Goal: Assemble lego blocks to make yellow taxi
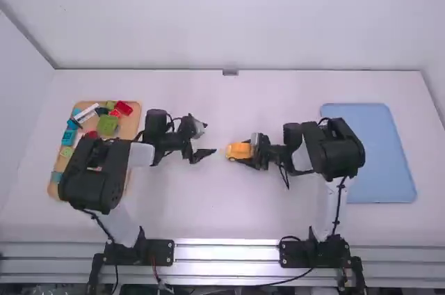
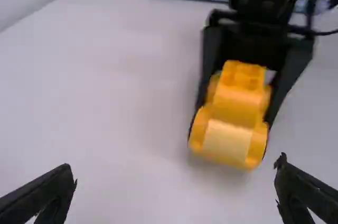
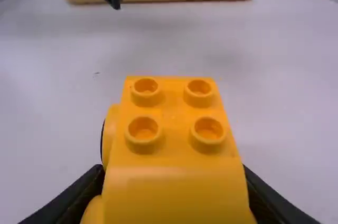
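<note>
Near the table's middle in the high view, the right gripper [image 1: 256,152] holds the yellow taxi piece [image 1: 238,151] by its sides. The right wrist view shows this yellow piece [image 3: 177,150] with several studs on top, between the fingers of my right gripper [image 3: 177,195]. My left gripper [image 1: 206,140] stands open to the left of the piece, apart from it. In the left wrist view my left gripper [image 2: 177,187] has its fingers wide apart with nothing between them, and the yellow piece [image 2: 232,113] is farther off in the other gripper.
A wooden tray [image 1: 129,128] with coloured blocks, including a green block [image 1: 108,125] and a red block [image 1: 124,108], lies at the left under the left arm. A blue tray [image 1: 379,149] lies at the right, beside the right arm.
</note>
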Tool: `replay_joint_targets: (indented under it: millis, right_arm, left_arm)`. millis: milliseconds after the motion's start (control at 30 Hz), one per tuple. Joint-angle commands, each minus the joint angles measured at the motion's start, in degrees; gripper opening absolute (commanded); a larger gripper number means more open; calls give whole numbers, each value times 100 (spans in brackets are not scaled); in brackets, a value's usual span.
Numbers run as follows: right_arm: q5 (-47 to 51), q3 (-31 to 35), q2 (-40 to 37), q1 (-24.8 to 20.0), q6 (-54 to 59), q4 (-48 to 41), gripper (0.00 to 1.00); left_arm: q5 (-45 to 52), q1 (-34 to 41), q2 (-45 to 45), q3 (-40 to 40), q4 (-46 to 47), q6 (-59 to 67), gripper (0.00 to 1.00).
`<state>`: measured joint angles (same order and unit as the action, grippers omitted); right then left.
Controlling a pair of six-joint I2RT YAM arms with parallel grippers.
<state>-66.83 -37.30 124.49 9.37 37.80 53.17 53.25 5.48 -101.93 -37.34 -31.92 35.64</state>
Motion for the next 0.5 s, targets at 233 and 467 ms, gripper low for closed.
replay_joint_targets:
  millis: [233,467]
  right_arm:
    - [2721,896,-3416,-1788,-1021,-1744,24]
    - [4850,1182,-4946,-3392,-1419,-2514,29]
  left_arm:
    - [-2728,160,553,658,-780,-1998,99]
    - [-2741,162,551,575,-584,-2369,99]
